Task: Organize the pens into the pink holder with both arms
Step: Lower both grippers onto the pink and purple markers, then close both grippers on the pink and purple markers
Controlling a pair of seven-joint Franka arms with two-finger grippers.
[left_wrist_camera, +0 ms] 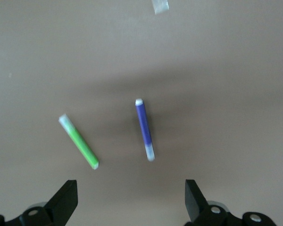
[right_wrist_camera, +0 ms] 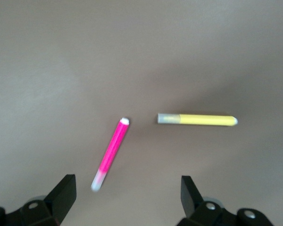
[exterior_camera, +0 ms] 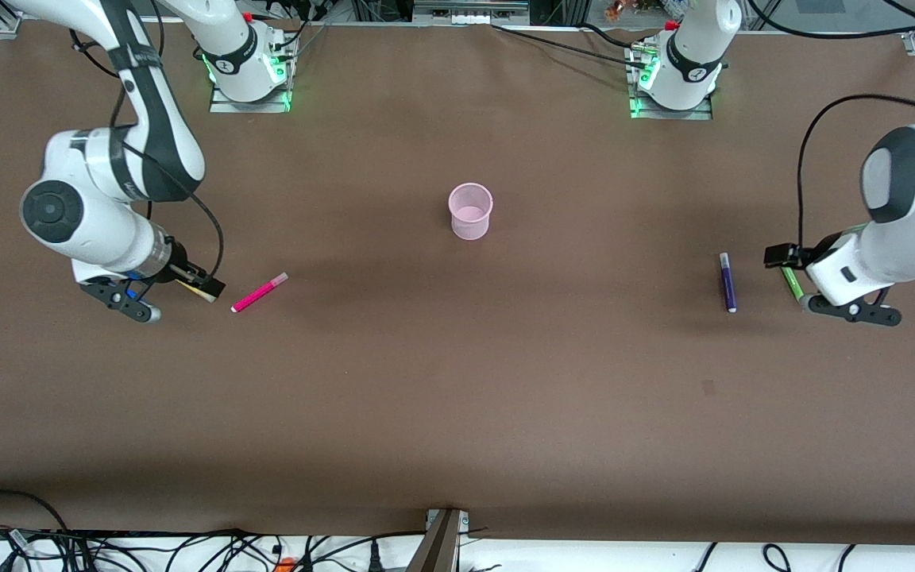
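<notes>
pink holder (exterior_camera: 470, 211) upright mid-table, empty

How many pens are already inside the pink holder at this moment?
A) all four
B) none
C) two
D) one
B: the holder stands empty mid-table, while the pink pen, yellow pen, purple pen and green pen all lie flat on the table, two at each arm's end, under the open right gripper and the open left gripper.
</notes>
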